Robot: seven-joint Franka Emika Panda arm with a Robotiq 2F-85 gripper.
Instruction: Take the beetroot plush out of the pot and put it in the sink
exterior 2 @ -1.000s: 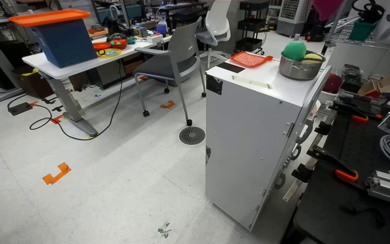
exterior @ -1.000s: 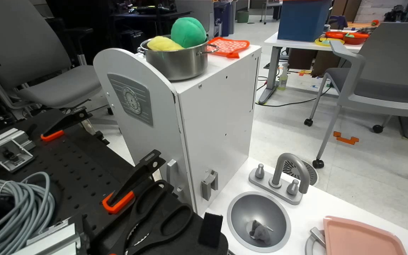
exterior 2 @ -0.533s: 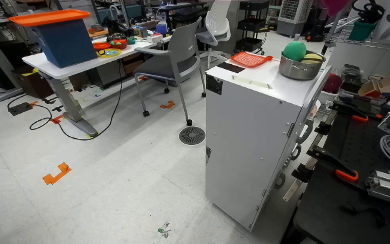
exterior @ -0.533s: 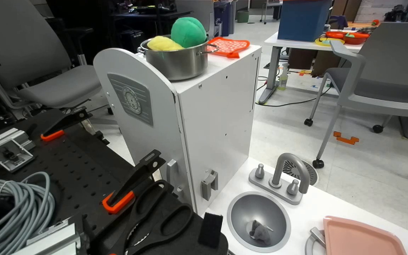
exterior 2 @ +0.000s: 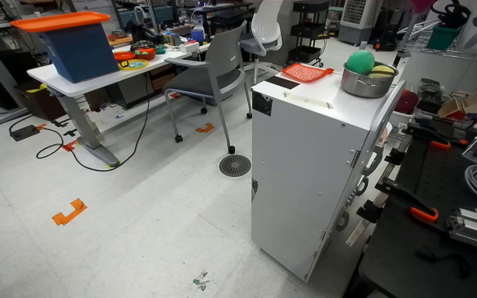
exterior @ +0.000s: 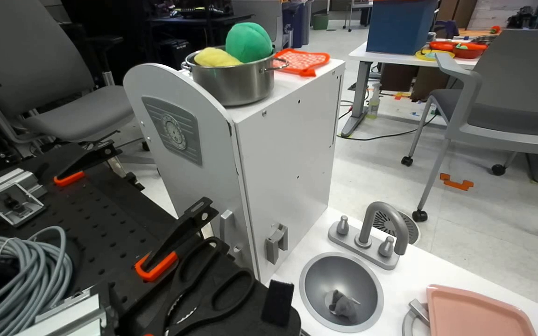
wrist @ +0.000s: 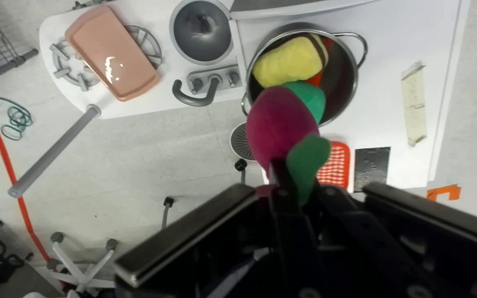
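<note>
Since the gripper (wrist: 296, 181) appears clenched on the beetroot plush (wrist: 278, 122) only near its green leaf (wrist: 311, 154), mid-frame in the wrist view, a jerky swing could drop it short of the sink (wrist: 201, 49), top centre-left.

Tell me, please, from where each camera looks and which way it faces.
Wrist view: on the wrist, looking down on the pot and sink; the claw shows, holding the beetroot plush.
Exterior view: apparently above the black pegboard bench, facing the sink side of the toy kitchen; no robot part shows.
Exterior view: raised, facing the opposite, plain side panel; no robot part shows, only what looks like the beetroot plush at the top edge.
Both exterior views share the pot, seen from opposite sides.
</note>
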